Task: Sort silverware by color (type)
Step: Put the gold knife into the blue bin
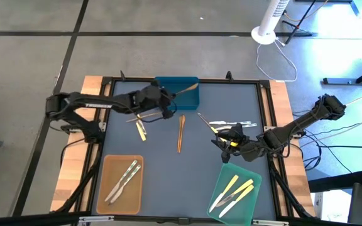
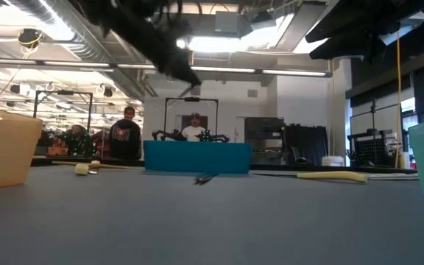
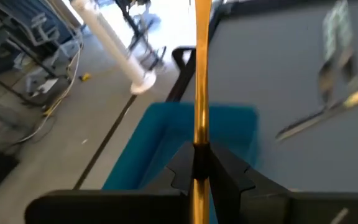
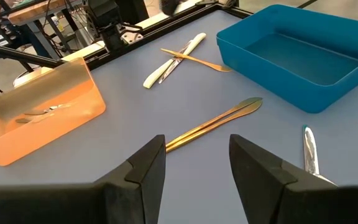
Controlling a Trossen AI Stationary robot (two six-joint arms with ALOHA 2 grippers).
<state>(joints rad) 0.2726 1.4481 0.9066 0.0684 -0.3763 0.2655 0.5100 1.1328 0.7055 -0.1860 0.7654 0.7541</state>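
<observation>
Left gripper point(image 1: 168, 100) is up at the blue tray point(image 1: 184, 83) in the upper middle of the high view, jaws pinching a gold utensil point(image 3: 201, 74) over it; looks like the drop-off step, so next comes a release inside the walls. Right gripper point(image 4: 197, 165), jaws spread and empty, hangs above the table point(image 1: 187, 163). Its wrist view shows three gold utensils point(image 4: 213, 124) lying loose; silver ones point(image 1: 124, 179) sit in the tan tray point(image 1: 105, 194), yellow ones point(image 1: 239, 187) in the green tray point(image 1: 222, 204)

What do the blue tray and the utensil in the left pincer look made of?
Blue tray: likely moulded plastic, with smooth, evenly coloured walls. Utensil clamped in the left pincer: glossy golden-brown with bright highlights, so coated metal or shiny plastic; unclear which.
</observation>
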